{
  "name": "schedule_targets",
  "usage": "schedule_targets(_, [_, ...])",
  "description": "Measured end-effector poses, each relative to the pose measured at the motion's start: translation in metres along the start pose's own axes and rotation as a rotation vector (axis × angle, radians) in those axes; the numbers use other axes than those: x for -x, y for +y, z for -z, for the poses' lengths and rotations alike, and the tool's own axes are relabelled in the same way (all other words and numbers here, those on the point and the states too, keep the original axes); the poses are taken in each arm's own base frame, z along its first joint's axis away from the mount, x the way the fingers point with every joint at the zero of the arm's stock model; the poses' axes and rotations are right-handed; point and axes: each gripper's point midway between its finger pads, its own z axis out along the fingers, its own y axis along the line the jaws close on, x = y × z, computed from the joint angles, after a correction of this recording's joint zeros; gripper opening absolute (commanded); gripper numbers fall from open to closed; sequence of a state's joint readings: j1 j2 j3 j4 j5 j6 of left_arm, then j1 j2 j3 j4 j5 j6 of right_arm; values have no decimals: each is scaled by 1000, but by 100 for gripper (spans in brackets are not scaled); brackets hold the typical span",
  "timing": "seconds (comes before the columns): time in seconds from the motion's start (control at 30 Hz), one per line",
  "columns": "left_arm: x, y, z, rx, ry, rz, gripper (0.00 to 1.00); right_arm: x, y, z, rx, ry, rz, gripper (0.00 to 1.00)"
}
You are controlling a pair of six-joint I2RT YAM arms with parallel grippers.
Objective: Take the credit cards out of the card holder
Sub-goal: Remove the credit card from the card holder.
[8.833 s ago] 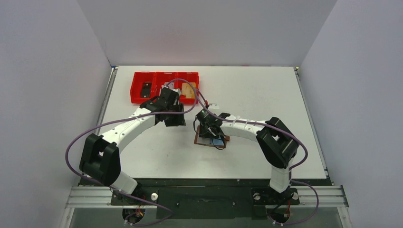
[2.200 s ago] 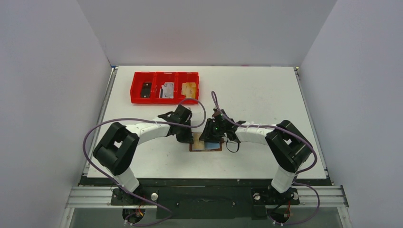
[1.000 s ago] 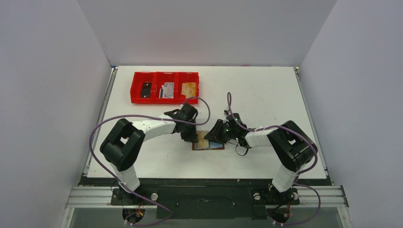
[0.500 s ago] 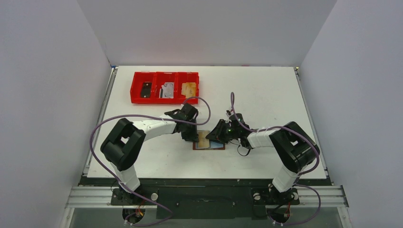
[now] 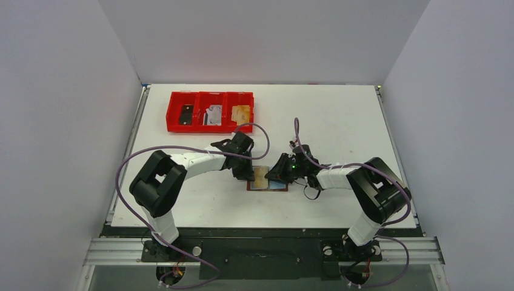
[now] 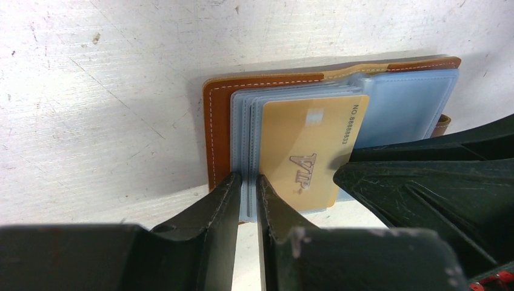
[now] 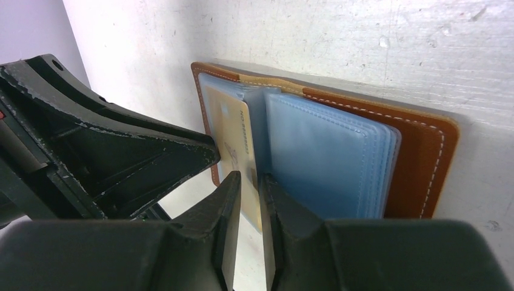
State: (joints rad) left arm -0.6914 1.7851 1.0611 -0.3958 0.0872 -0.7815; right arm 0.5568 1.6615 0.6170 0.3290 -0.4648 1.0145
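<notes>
The brown leather card holder [image 5: 267, 187] lies open on the table between both arms. Its blue inner sleeves fan out in the left wrist view [image 6: 400, 103] and the right wrist view [image 7: 327, 157]. A gold credit card [image 6: 306, 151] marked VIP sticks out of a left-hand sleeve, also in the right wrist view [image 7: 231, 136]. My left gripper [image 6: 245, 179] [image 5: 247, 175] is shut on the near edge of the blue sleeves. My right gripper [image 7: 248, 180] [image 5: 274, 176] is closed to a narrow gap over the gold card's edge.
A red three-compartment tray [image 5: 210, 128] stands at the back left. It holds a dark item [image 5: 186, 113], a silver-grey card [image 5: 213, 114] and an orange-toned card [image 5: 240, 113]. The two grippers face each other, very close, over the wallet.
The left arm came from the red tray to the wallet, which now lies a little nearer. Over the last second the gold card shows, and both grippers have hardly moved.
</notes>
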Motion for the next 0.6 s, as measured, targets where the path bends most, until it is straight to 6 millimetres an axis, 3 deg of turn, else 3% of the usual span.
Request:
schedule_targets(0.4, [0,0,0,1,0,0,14,0,1,-1,18,1,-23,0])
schedule_targets(0.6, [0,0,-1,1,1,3,12,3,-2,-1,21,-7,-35,0])
